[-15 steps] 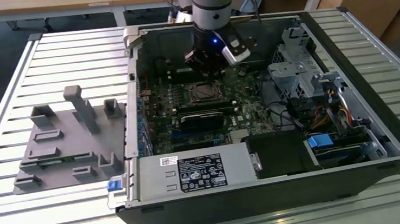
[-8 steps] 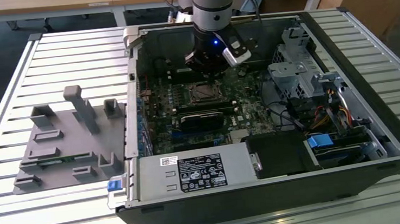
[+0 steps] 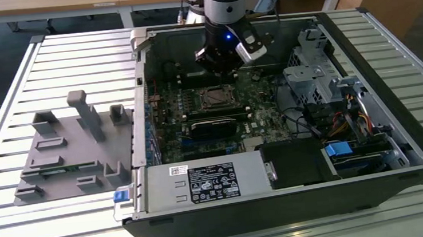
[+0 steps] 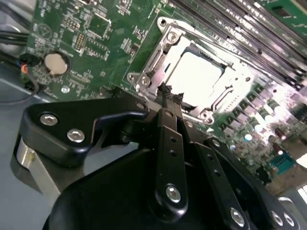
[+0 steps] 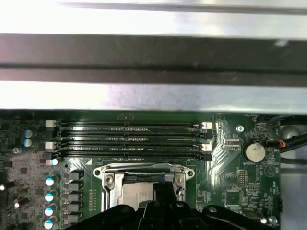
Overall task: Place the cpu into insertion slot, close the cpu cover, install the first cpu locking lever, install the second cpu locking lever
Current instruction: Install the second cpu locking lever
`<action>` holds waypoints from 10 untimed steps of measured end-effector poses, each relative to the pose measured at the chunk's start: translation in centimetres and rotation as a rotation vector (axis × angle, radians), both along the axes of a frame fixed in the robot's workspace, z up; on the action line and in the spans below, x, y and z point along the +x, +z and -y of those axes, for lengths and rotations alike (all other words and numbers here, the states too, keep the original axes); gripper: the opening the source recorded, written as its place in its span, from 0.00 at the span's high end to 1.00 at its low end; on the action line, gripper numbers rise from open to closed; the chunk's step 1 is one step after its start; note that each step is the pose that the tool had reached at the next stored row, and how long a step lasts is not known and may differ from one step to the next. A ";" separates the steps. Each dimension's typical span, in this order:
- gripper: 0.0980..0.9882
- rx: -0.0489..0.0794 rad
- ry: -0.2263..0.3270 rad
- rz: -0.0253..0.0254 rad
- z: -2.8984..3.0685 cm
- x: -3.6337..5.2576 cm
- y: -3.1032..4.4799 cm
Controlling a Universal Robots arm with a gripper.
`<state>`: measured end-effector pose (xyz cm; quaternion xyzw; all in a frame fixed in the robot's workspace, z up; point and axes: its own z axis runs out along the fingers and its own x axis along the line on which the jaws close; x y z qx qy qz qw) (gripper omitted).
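The gripper point(image 4: 168, 93), fingers pressed together and empty, hovers just above the insertion slot point(image 4: 192, 76) on the green circuit board point(image 4: 96, 28). The cpu point(image 4: 195, 74) sits inside it, framed by the cpu cover point(image 4: 153, 67).

The cpu point(image 4: 196, 76), a flat square chip with a pale silvery top, lies seated in the insertion slot point(image 4: 165, 93) in the upper middle of the second wrist view. The cpu cover point(image 4: 156, 62), a thin silver frame with a square window, lies closed flat around it. In the exterior view the insertion slot point(image 3: 215, 97) sits at centre frame on the green board.
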<state>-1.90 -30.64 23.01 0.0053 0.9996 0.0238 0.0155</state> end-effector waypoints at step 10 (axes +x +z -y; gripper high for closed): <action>0.99 0.000 -0.004 -0.0002 2.33 0.00 -0.01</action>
